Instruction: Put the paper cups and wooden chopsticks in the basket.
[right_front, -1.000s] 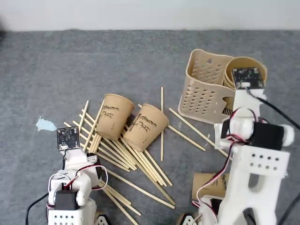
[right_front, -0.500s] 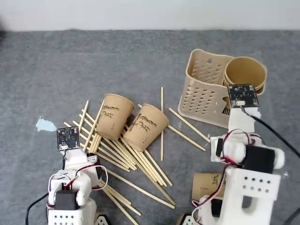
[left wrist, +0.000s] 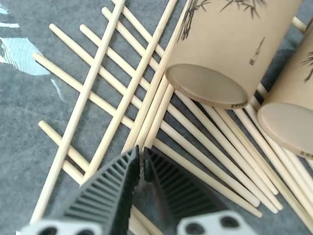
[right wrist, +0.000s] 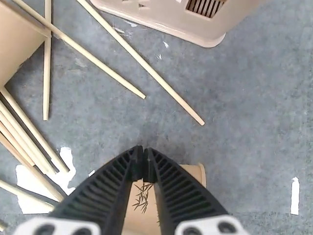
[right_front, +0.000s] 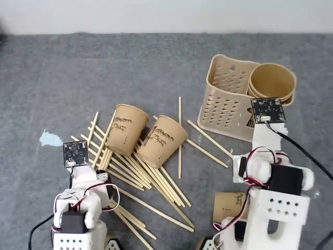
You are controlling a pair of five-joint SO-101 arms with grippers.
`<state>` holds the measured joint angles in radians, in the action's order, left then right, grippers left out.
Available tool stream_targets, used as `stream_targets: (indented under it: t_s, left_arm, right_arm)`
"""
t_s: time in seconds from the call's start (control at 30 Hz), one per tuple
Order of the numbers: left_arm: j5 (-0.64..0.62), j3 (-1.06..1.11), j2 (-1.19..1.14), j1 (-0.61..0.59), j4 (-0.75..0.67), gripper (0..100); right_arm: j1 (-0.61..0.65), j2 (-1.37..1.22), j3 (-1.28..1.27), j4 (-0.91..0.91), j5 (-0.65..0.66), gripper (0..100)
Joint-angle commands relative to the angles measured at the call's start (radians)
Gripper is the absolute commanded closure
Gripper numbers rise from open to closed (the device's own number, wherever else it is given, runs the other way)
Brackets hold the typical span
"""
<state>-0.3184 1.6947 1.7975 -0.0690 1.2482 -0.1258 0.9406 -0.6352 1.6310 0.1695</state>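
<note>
Nested paper cups sit in the basket (right_front: 226, 99). The right gripper (right wrist: 143, 152), jaws closed and empty, hangs over a lying cup (right wrist: 144, 200) near the basket. The left gripper (left wrist: 139, 152), also closed, is over chopsticks (left wrist: 154, 103) well apart from it. Judged next: open the right jaws and grasp that cup.

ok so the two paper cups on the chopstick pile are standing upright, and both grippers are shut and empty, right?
Not upright. The high view shows the first paper cup and the second paper cup lying on their sides across the wooden chopsticks. The rest holds: the left gripper and the right gripper are both shut and empty.
</note>
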Motion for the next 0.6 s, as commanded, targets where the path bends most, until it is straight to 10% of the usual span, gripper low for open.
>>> stream_targets:
  t_s: [0.0,0.57]
  left_arm:
    - [0.008,-0.010,0.014,-0.006,0.006,98]
    - [0.008,-0.010,0.014,-0.006,0.006,98]
  right_arm:
    - [0.005,0.021,0.005,-0.005,-0.005,99.0]
    - [0.124,0.021,0.009,0.084,-0.015,98.9]
